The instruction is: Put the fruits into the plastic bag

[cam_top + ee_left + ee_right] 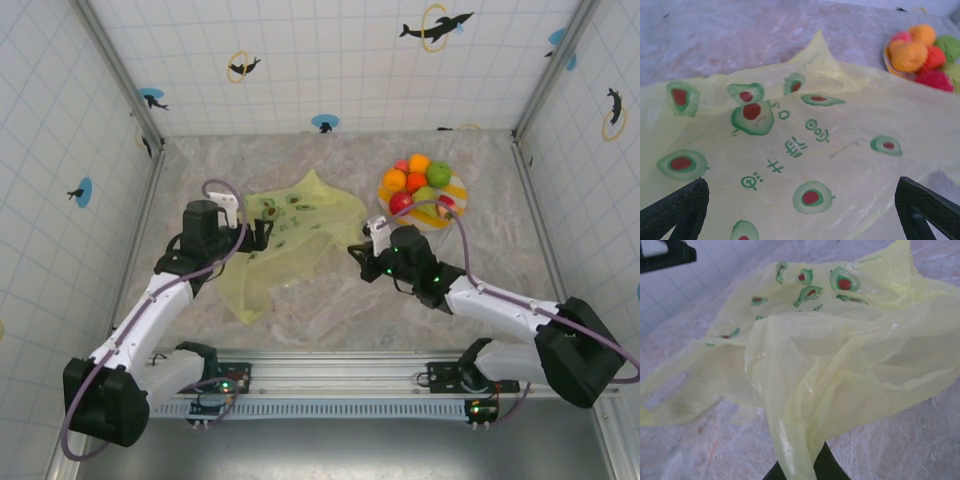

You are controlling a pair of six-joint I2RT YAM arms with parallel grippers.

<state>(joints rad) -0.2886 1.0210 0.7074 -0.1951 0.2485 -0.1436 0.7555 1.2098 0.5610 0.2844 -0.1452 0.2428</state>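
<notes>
The plastic bag [295,235] lies spread on the marble table, yellow-green with avocado prints. My right gripper [354,250] is at the bag's right edge. In the right wrist view its jaws are shut on a gathered fold of the plastic bag [805,390], which rises from the right gripper [802,470]. My left gripper [264,234] hovers over the bag's left part. In the left wrist view the left gripper [802,215] is open, with the printed plastic bag [805,150] beneath and nothing between its fingers [680,207]. The fruits [420,182], orange, red and green, are heaped on a plate at the back right.
The round yellow-and-white striped plate [459,191] holding the fruits [920,52] stands just behind my right arm. Tiled walls close the table at the back and on both sides. Bare marble lies in front of the bag.
</notes>
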